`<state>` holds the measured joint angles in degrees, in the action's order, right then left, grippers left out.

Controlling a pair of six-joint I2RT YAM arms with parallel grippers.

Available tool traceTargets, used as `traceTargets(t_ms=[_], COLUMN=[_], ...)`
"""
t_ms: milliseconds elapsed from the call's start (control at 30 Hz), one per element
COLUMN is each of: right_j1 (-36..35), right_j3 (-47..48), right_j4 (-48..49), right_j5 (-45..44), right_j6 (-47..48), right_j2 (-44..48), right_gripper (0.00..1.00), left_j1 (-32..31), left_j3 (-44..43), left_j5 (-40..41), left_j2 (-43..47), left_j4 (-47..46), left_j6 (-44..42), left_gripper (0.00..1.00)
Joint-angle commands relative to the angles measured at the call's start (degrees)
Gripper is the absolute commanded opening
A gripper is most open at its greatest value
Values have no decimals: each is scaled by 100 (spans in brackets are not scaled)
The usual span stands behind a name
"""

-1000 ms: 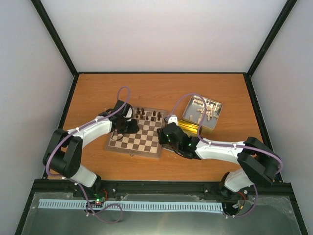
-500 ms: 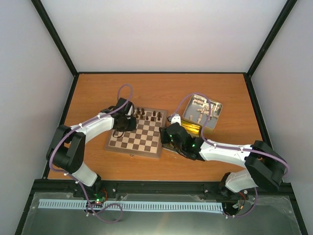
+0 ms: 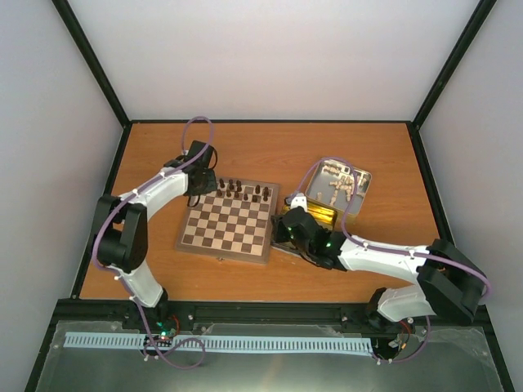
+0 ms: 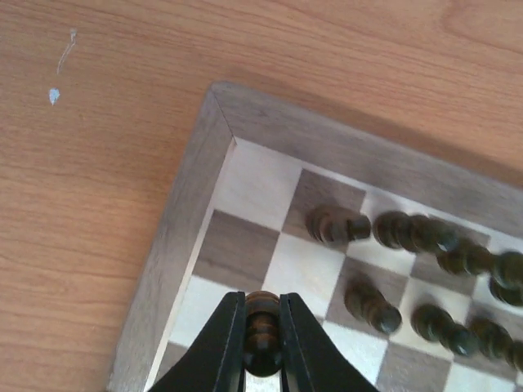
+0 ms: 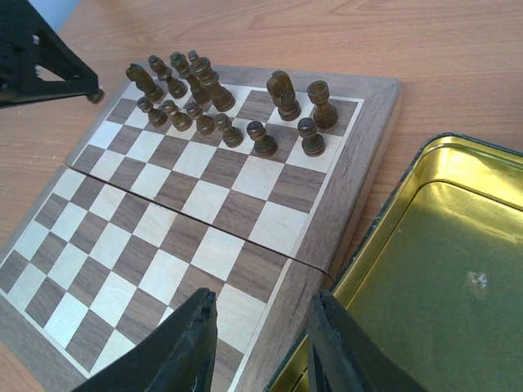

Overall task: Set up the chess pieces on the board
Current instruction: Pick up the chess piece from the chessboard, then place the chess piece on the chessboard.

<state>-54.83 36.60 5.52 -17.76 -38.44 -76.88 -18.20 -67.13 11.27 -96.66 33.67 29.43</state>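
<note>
The board lies open on the table. Several dark brown chess pieces stand in its two far rows. My left gripper hangs over the board's far-left corner, shut on a dark brown chess piece. In the left wrist view the gripper is over squares a little in from the border, with standing pieces to its right. My right gripper is open and empty over the board's right edge. In the right wrist view it straddles the border, with the pieces beyond.
A metal tin holding cream-white pieces sits at the right rear. Its gold-lined lid lies against the board's right edge and also shows in the right wrist view. The left gripper's black fingers show at the far corner.
My left gripper has moved from over the board's left side to its far-left corner, still holding the piece. My right gripper has shifted slightly right, towards the board's edge.
</note>
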Motion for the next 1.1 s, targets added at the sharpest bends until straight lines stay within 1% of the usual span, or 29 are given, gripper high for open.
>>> traceTargets(t_ms=[0, 100, 200, 333, 500, 733, 933, 1067], right_j1=[42, 51, 51, 60, 60, 60, 60, 107], right_j3=[-154, -174, -201, -199, -149, -144, -95, 84], right_j4=[-121, -177, -168, -144, -156, -272, -448, -1169], right_j5=[-193, -250, -254, -229, -193, -333, -439, -450], right_j6=[-21, -14, -17, -23, 38, -91, -111, -309], right_j2=[327, 403, 428, 407, 352, 431, 483, 685], right_gripper=[32, 32, 32, 32, 32, 32, 32, 32], left_j1=[140, 141, 141, 141, 141, 141, 141, 141], left_j3=[-415, -445, -389, -376, -301, -296, -386, -377], left_j5=[-86, -405, -559, -560, -556, -587, -534, -495], left_j2=[-358, -521, -558, -582, -640, -753, -644, -260], left_j4=[54, 44, -18, -18, -121, -207, -33, 92], left_j6=[-3, -50, -60, -87, -112, -139, -162, -124], left_gripper=[5, 5, 5, 6, 8, 9, 31, 35])
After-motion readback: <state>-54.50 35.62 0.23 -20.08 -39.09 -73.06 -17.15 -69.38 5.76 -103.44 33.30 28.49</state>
